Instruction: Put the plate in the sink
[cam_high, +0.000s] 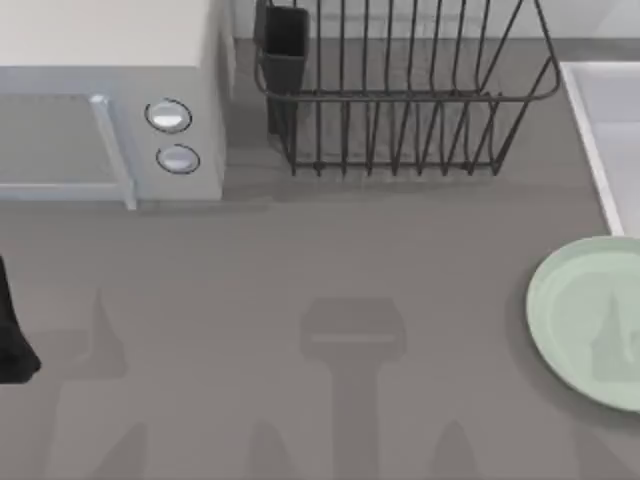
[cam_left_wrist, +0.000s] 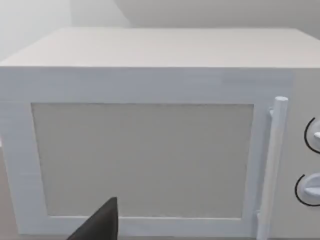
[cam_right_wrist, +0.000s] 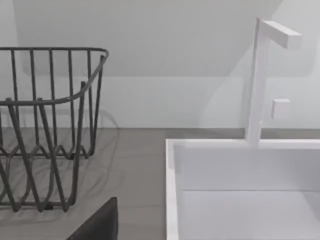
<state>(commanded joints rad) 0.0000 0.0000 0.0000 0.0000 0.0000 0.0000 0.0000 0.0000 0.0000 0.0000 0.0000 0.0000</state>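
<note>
The pale mint-green plate (cam_high: 588, 322) lies flat on the grey table at the right edge of the top view, partly cut off by it. Just behind it, at the back right, is the light grey-white sink (cam_high: 592, 120), whose raised rim (cam_right_wrist: 171, 190) and smooth inside appear in the right wrist view. A dark part of my right gripper (cam_right_wrist: 99, 224) shows there, facing the sink and apart from it. My left arm (cam_high: 12, 340) sits at the table's far left, with a dark part of its gripper (cam_left_wrist: 99, 224) in front of the microwave door. Nothing is held.
A white microwave (cam_high: 110, 100) with a bar handle (cam_left_wrist: 274, 160) and two knobs stands at the back left. A dark wire dish rack (cam_high: 400, 90) stands at the back middle, left of the sink. A white faucet (cam_right_wrist: 257, 80) rises behind the sink. Arm shadows fall on the grey table (cam_high: 300, 250).
</note>
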